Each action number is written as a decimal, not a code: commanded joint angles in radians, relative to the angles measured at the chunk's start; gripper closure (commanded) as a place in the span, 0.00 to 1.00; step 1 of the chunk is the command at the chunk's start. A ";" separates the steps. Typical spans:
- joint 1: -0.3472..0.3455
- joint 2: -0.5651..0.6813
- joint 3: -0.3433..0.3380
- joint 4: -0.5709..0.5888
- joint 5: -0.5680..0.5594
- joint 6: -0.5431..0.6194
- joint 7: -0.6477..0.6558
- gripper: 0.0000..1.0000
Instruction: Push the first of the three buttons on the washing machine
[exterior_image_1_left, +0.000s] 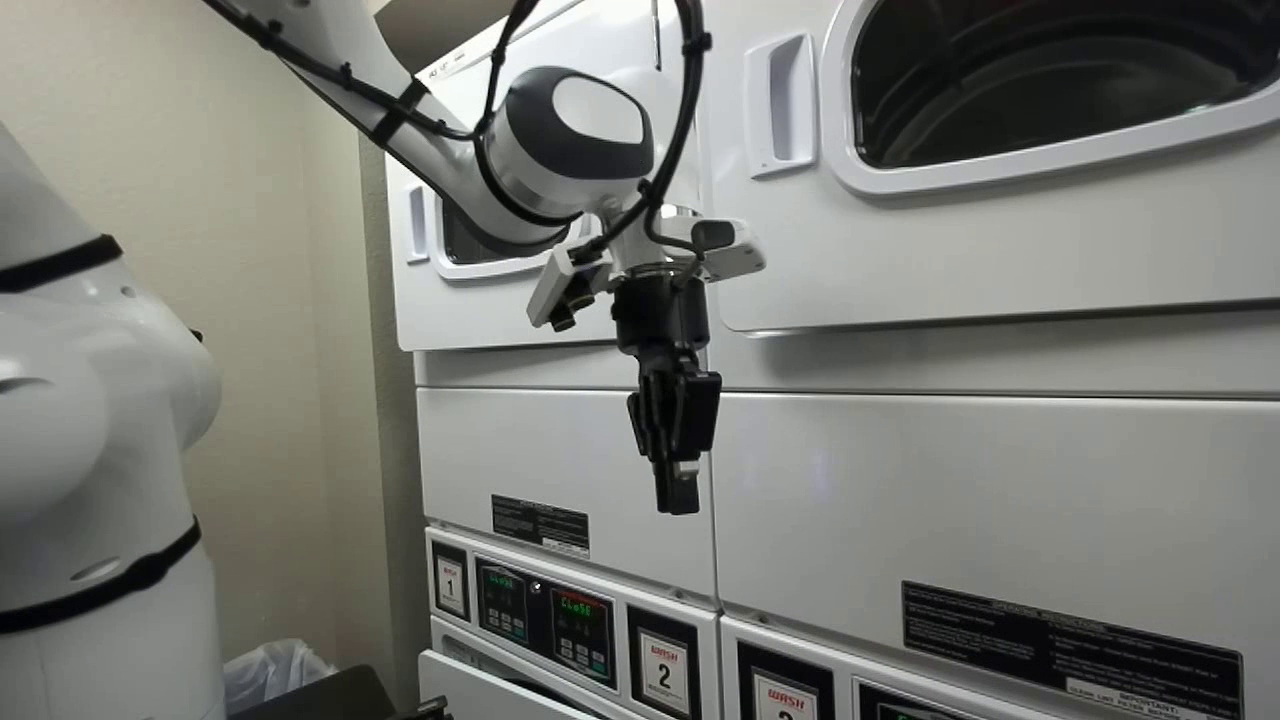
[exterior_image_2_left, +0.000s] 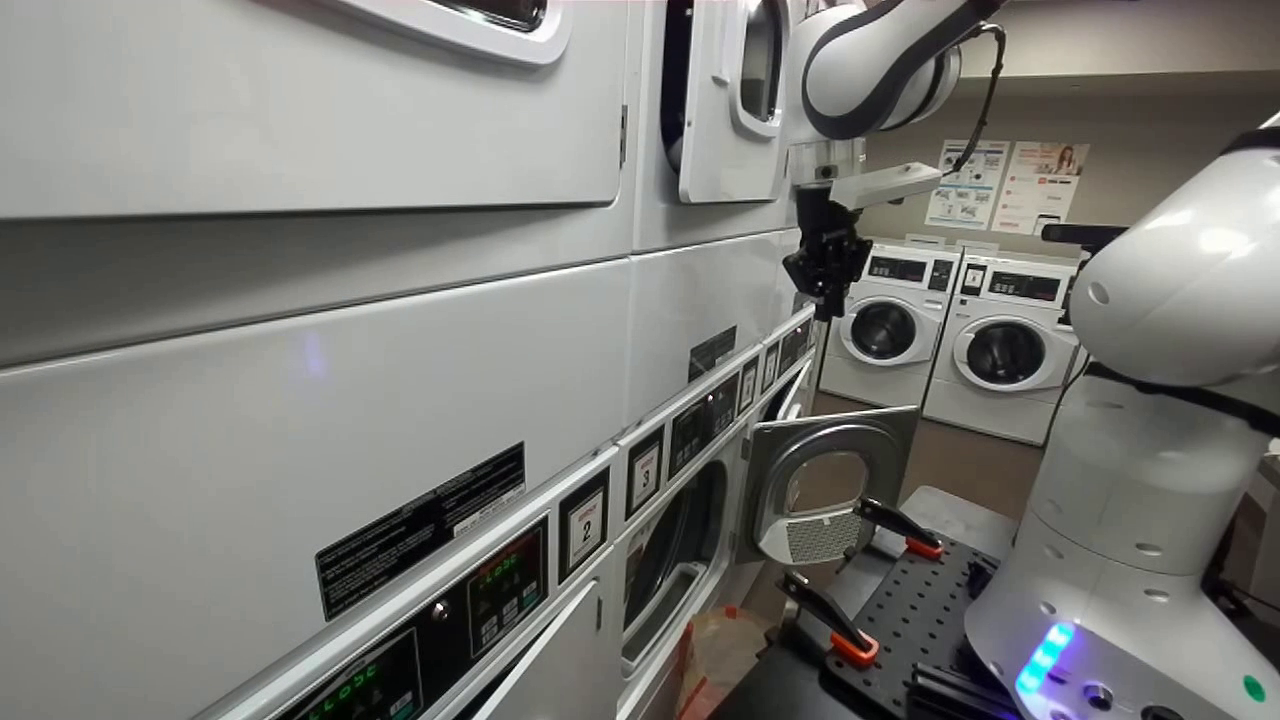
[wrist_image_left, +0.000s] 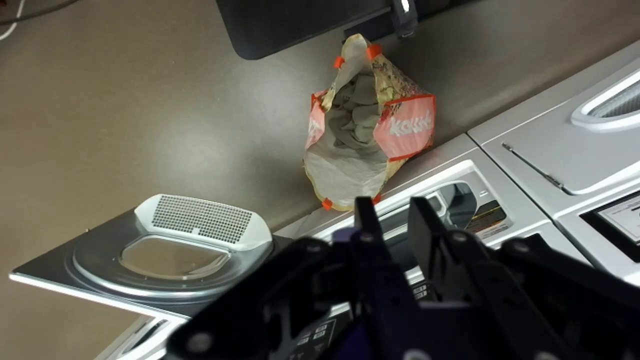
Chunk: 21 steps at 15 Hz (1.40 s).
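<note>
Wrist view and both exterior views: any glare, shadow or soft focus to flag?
Wrist view: the gripper looks dark and blurred, and a pale glare patch lies on the floor; in an exterior view, a faint violet spot shows on the white panel; in an exterior view, a soft shadow runs below the dryer door.

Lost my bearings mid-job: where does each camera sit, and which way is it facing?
An exterior view: beside the arm, facing slantwise across the white machines toward a plain wall; arm and gripper show.
An exterior view: close by the white machines, facing along their fronts toward posters; arm, gripper and lit base show.
Wrist view: on the arm's end, facing the floor, a bag and an open door; gripper shows.
In both exterior views: white machines, arm and gripper, from opposite directions.
</note>
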 joint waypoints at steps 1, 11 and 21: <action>0.003 0.101 -0.035 0.036 -0.015 0.078 -0.133 0.98; -0.004 0.255 -0.077 0.069 0.000 0.133 -0.211 0.98; -0.001 0.410 -0.084 0.106 -0.005 0.182 -0.214 1.00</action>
